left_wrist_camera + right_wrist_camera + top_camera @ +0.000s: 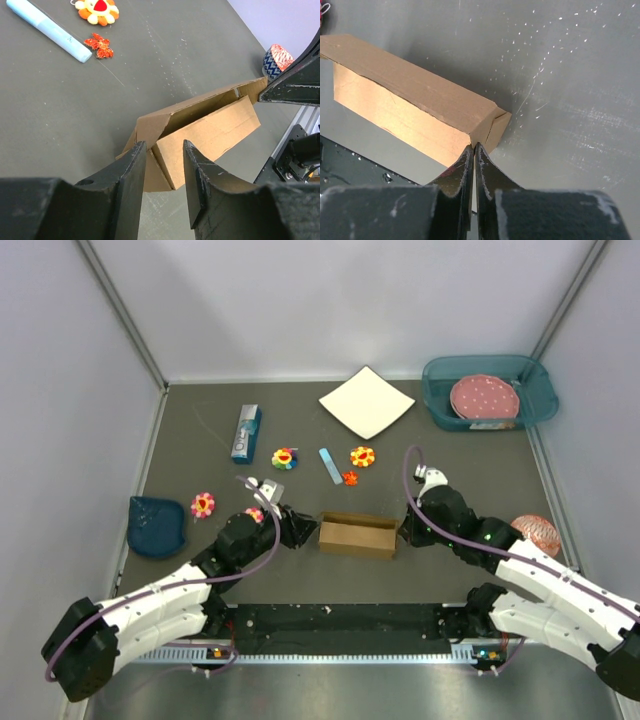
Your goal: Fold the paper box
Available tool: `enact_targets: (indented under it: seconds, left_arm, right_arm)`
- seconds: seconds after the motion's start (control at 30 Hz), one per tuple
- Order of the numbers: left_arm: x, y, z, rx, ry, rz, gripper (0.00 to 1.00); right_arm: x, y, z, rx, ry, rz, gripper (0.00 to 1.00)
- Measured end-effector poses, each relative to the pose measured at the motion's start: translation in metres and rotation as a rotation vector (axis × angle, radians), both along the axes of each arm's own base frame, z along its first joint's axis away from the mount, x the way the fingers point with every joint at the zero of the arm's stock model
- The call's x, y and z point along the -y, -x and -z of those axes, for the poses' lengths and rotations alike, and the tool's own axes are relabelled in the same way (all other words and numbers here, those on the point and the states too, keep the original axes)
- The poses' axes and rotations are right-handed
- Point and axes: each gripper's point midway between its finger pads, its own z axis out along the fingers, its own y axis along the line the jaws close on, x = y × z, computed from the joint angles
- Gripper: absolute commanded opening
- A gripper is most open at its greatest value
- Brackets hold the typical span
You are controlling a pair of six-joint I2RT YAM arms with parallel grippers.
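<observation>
The paper box (357,535) is a brown cardboard box lying long-side across the table near the front, between my two grippers. Its top looks partly open in the left wrist view (210,125), with a flap loose at the near end. My left gripper (298,528) is open, and its fingers straddle the box's left end corner (163,145) without closing on it. My right gripper (405,530) is shut, and its tips (474,146) touch the right end corner of the box (415,100). The thin cardboard edge shows between its jaws.
A white square sheet (366,401) and a teal bin (438,405) holding a pink plate are at the back. A blue carton (246,432), a blue marker (331,465), several flower toys, a dark blue dish (157,525) and a patterned bowl (535,530) lie around.
</observation>
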Motion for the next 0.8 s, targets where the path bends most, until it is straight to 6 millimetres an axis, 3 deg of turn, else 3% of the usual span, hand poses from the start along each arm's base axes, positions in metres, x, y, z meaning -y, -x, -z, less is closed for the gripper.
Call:
enact_targets:
  seconds: [0.5,0.8]
  left_arm:
    - [0.0041,0.0055,0.0002,-0.008,0.013,0.026,0.41]
    - [0.0039,0.0075,0.0066,-0.024,0.005,0.026,0.4]
  right_arm:
    - [-0.0029,-0.0011,-0.0001,-0.023,-0.002,0.013,0.18]
    - [-0.0028,-0.0006,0.003,-0.031,0.009,0.011,0.18]
